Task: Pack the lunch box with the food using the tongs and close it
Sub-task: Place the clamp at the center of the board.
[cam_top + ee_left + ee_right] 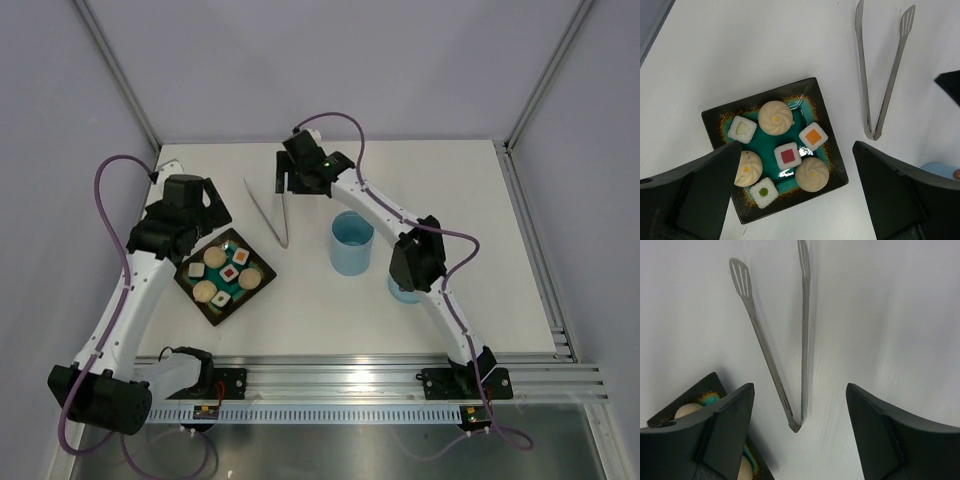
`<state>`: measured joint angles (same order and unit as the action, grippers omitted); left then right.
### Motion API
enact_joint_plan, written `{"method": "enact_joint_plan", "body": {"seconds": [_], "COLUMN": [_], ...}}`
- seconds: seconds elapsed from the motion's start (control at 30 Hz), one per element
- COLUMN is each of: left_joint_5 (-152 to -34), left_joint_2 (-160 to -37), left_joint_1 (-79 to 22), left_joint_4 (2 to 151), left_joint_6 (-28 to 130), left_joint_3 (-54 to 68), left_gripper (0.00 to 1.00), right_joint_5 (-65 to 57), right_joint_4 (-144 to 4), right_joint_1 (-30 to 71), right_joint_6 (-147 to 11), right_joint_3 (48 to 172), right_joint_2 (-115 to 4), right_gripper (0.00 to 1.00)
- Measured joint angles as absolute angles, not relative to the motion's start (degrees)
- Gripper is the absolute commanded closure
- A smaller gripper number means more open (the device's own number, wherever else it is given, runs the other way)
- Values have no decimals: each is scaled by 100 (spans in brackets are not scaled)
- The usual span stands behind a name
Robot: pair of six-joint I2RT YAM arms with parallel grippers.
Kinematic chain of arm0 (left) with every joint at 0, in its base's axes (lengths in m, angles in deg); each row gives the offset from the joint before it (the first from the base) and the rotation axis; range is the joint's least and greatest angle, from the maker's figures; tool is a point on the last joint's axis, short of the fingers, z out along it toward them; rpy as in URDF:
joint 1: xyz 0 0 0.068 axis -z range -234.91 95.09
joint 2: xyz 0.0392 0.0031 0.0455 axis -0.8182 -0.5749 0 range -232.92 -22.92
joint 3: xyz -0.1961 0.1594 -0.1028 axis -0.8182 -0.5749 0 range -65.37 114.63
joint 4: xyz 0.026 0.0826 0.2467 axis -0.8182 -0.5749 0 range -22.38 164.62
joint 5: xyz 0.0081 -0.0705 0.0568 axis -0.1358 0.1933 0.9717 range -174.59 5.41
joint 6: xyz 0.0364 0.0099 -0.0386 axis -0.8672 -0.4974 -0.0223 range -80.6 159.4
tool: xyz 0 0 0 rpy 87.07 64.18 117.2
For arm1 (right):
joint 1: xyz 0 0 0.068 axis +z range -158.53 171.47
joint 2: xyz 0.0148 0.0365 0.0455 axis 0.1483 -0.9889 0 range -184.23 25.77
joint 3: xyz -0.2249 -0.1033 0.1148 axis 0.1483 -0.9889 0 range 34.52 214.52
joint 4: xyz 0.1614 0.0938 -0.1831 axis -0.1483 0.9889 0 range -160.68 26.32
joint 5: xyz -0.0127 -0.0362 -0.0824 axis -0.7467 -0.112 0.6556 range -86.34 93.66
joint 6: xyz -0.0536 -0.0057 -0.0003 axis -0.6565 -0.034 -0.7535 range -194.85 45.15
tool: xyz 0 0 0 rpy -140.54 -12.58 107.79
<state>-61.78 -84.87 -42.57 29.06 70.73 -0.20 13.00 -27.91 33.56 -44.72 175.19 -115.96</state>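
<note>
The tongs (270, 212) lie flat on the table in a narrow V, joined end nearest me. My right gripper (799, 387) hangs open above that joined end (796, 427), touching nothing. The food (788, 155), several round beige buns and white squares with coloured centres, sits on a dark square tray (720, 120) with a teal inside. My left gripper (796, 147) is open above the tray, empty. The light blue lunch box (351, 243) stands upright and uncovered, right of the tongs. Its blue lid (398, 293) lies mostly hidden under my right arm.
The tray (190, 283) sits left of centre, its corner close to the tongs' joined end. My right arm (420, 255) stretches across the table's right half, over the lid. A metal rail (360, 378) borders the near edge, and grey walls enclose the other sides.
</note>
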Motion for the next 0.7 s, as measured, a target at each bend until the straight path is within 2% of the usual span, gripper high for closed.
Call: {"method": "enact_joint_plan", "body": {"seconds": [0.4,0.7], "left_joint_5": [-6294,-6640], "left_joint_2": [-11042,-12806], "left_joint_1": [-3420,-3381], "left_joint_4": [2392,2519], "left_joint_6": [7001,7217], "left_joint_3": [1680,2513], "left_gripper": [1,1], "right_joint_5": [1554,2048], "right_joint_4": [-3058,-2992], "right_joint_1": [2083,1751], "right_joint_6": [-4854,-4959], "right_joint_3": [15521,13296], "right_joint_2": [-8298,-6692], "right_gripper": [7,3]}}
